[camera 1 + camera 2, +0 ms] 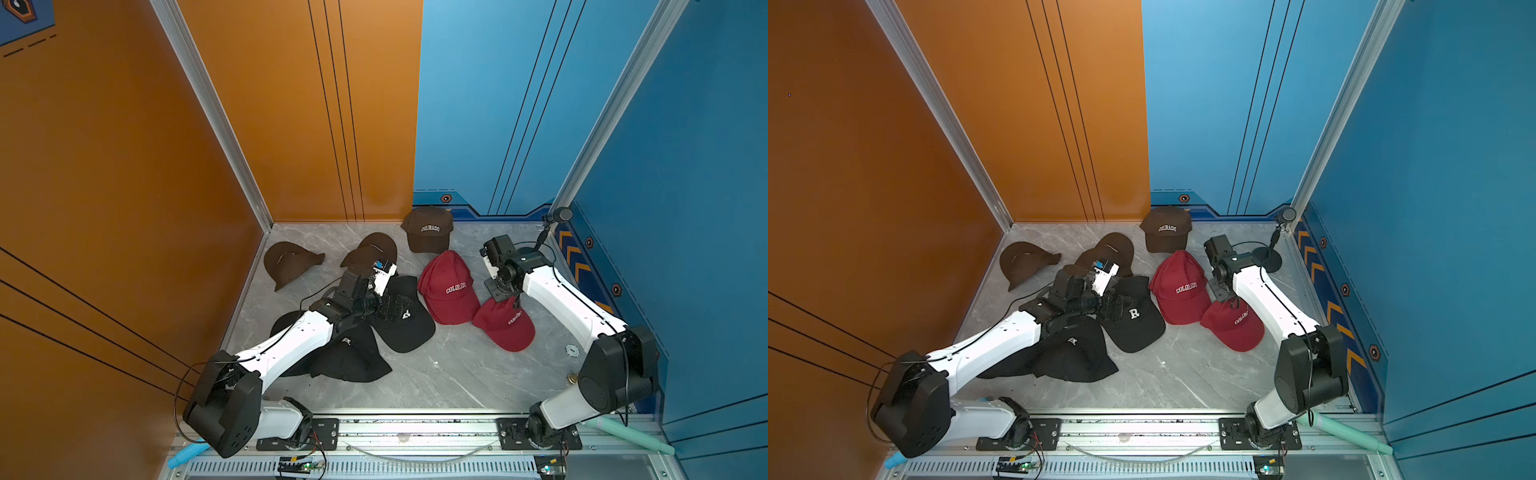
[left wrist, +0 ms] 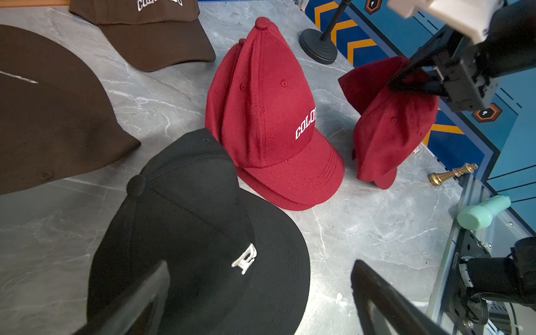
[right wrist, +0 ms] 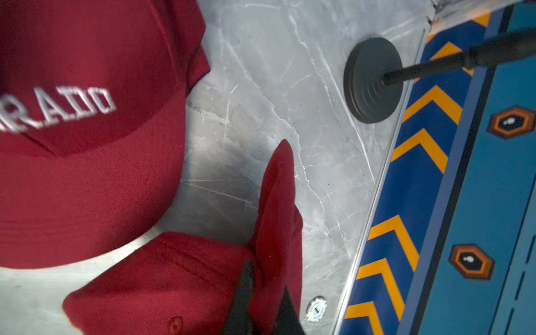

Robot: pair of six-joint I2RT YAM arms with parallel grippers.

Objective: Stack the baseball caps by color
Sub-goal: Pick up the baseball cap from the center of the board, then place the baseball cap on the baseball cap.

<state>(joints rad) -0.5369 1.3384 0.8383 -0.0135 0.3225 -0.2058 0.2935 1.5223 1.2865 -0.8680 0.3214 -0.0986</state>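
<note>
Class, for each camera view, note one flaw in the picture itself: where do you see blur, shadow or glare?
Right wrist view: the lettered red cap looks soft; a grey shadow falls on the table beside the pinched red cap in the right pincer. Left wrist view: the left pincer has dark, blurred fingers. In both top views: glare whitens the front rail.

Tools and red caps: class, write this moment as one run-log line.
left tool: open above black cap | right tool: shut on red cap | red stack: two caps nested
</note>
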